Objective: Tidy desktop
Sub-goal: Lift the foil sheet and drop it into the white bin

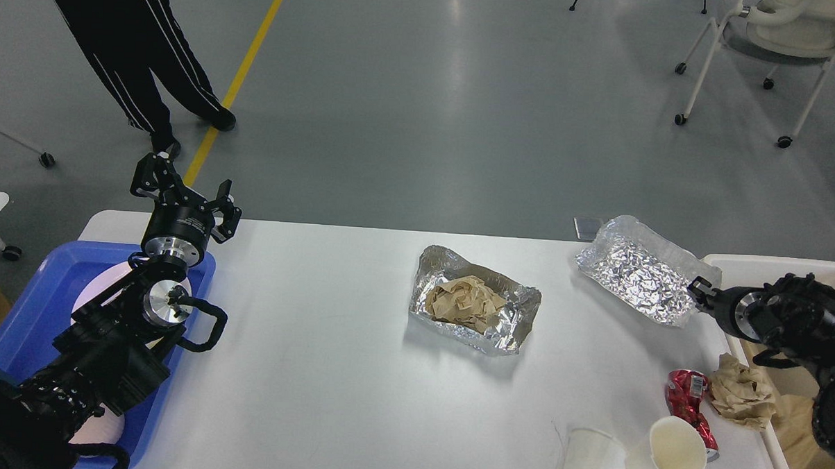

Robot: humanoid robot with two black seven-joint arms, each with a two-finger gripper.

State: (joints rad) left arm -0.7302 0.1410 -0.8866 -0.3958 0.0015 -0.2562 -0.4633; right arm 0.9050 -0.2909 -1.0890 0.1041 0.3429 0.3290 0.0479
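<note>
Off-white bin (770,271) cut off right, paper cups (667,455) cropped below

The table (329,370) is white, smooth and matt. Two trays are crinkled, shiny foil: one at the centre (519,314), holding crumpled brown paper (465,302), and one on the right (638,270). The red can (689,404) is glossy, dented metal. Two cups (674,448) look like matt white paper. The left bin (33,304) is smooth blue plastic.

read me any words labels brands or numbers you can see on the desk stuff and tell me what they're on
None can be read.
Crushed red drink can: a white label patch with print, too small and blurred to read.
Two white paper cups and two crinkled silver foil trays: no visible text.
</note>
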